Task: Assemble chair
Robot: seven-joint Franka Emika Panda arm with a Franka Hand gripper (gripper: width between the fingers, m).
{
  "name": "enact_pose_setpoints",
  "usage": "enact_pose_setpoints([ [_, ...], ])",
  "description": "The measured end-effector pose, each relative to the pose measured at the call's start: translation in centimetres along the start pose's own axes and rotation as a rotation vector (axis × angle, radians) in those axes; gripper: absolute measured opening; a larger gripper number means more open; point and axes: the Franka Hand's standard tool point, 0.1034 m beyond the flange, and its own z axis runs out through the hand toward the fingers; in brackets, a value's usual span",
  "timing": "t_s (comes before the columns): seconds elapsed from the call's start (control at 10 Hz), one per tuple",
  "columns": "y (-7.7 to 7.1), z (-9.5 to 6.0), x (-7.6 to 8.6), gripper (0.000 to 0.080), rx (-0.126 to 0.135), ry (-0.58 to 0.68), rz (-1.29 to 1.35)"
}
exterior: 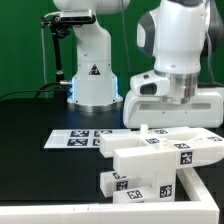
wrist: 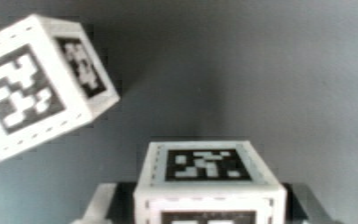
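Gripping what looked like a small tagged cube, the claw point(wrist: 201, 200) showed its grey fingers point(wrist: 110, 200) set against the cube's two sides in the wrist view. It therefore read as closed on that part rather than spread wide, though the fingertips ran off the picture's edge. In the exterior view the claw was low behind a cluster of white chair pieces close to the near edge of the tabletop point(exterior: 40, 115), toward the corner on the exterior view's right. A long slotted block point(exterior: 165, 150) lay across the cluster, and a lower tagged block point(exterior: 135, 188) sat closer to that edge. The marker board point(exterior: 85, 138) lay just behind them, nearer the middle of the tabletop. A second tagged piece point(wrist: 43, 85) appeared tilted in the wrist view, apart from the cube; which of the cluster's parts it was could not be told. The step in hand seemed to be carrying the cube to its seat in one of the blocks. Doing it well would call for keeping the cube square in the grip and lining its end up with the slot before lowering. The descent should be slow enough that a small misalignment did not shove the loose neighbours. Smooth plastic could twist between the fingers, so release should wait until the cube was fully seated.
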Motion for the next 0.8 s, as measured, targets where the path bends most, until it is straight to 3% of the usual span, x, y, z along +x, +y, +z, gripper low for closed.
enact_pose_setpoints([
  [0.4, 1.2, -5.6, 2.1, 0.0266, 0.042, -0.049, 0.066],
  [0.8, 1.1, -5.4, 2.1, 0.0266, 0.039, -0.050, 0.104],
])
